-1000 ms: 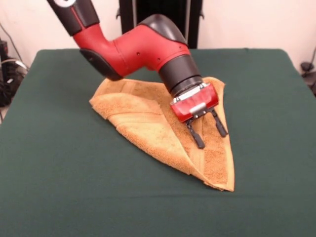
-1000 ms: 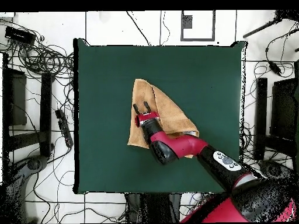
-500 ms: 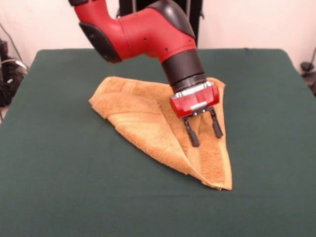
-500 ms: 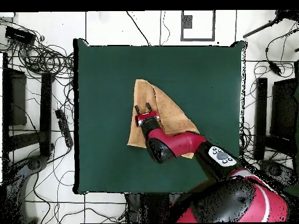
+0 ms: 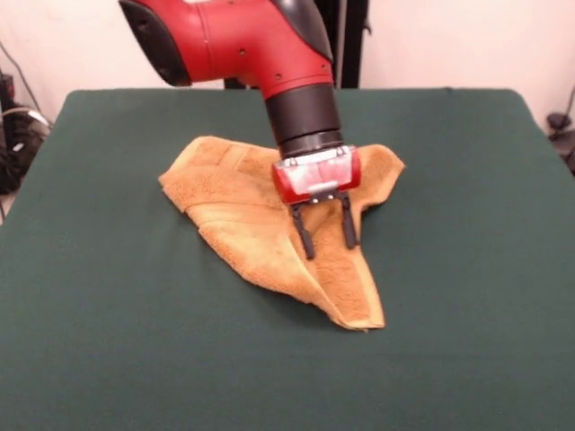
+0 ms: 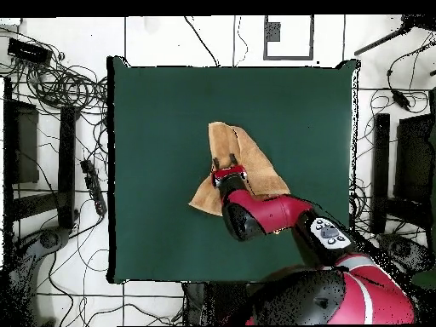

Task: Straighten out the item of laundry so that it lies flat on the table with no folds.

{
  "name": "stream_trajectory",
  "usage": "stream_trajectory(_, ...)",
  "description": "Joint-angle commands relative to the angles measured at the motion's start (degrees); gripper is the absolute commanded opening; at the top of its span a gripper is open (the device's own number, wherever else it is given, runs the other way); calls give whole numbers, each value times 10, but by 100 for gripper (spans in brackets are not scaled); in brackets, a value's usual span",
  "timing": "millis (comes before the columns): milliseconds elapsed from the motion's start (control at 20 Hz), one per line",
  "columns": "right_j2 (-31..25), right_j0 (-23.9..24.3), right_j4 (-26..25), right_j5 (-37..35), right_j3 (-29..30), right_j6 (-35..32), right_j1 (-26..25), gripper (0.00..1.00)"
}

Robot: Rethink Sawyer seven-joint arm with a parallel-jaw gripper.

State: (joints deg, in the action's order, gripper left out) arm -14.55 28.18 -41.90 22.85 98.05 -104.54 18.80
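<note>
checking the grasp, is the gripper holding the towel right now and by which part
No. The gripper has its fingers spread, tips down on the folded towel at its middle strip; no pinch is visible.

The towel [image 5: 269, 229] lies on the table [image 5: 467, 269], near its middle in both views, with bare table on every side. In the front view it spreads widest at the far side, one corner reaching left and another right, and narrows to a tip at the near side, right of its own middle. Part of it is folded over along the left side, so layers lie on one another. The arm [image 5: 243, 45] comes down from the upper left, and the gripper [image 5: 325, 235] stands over the towel's middle, its two fingers apart, tips at the cloth. In the overhead view the towel [image 6: 255, 166] lies under and around the gripper [image 6: 226, 161].
</note>
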Motion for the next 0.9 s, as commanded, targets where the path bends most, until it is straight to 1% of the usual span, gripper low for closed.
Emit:
stream_trajectory(50,71,1,19,-96,-50,-39,-29,100)
stream_trajectory(200,37,34,24,-96,-39,-65,-38,100)
stream_trajectory(250,19,52,23,-98,-32,-75,-39,100)
stream_trajectory(300,-8,77,20,-103,-25,-86,-45,100)
stream_trajectory(350,-52,117,13,-113,-14,-101,-58,100)
stream_trajectory(400,-82,147,12,-112,-7,-118,-72,100)
stream_trajectory(500,-145,207,11,-132,7,-132,-106,100)
stream_trajectory(600,-215,272,-7,-153,13,-135,-155,100)
stream_trajectory(650,-237,295,-8,-150,18,-142,-176,100)
stream_trajectory(700,-248,308,-2,-154,21,-141,-190,100)
stream_trajectory(900,-294,367,-4,-185,19,-101,-260,100)
